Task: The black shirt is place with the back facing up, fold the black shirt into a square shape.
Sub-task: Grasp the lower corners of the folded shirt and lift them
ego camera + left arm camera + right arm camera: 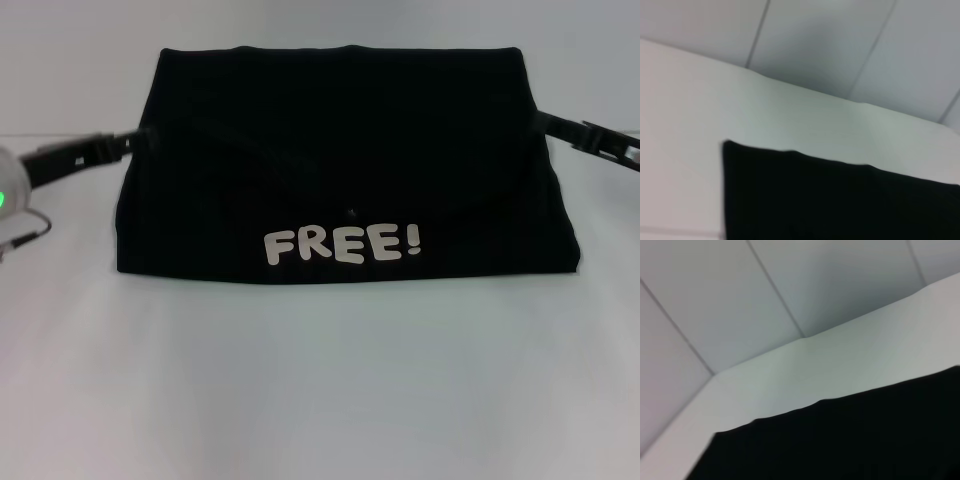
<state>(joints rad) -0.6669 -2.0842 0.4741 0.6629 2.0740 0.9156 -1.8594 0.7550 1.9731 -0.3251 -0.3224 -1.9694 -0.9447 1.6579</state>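
The black shirt lies across the middle of the white table as a wide folded slab, with cream "FREE!" lettering facing up near its front edge. My left gripper hovers above the shirt's left side and my right gripper above its right side, both near the far corners. Their tips blend in against the dark cloth. In the left wrist view, the black shirt fills the near part with a corner showing. The right wrist view shows the black shirt with one long edge.
Bare white tabletop surrounds the shirt, with a broad strip in front of it. A pale panelled wall rises behind the table's far edge. Part of my left arm, with a green light, shows at the left border.
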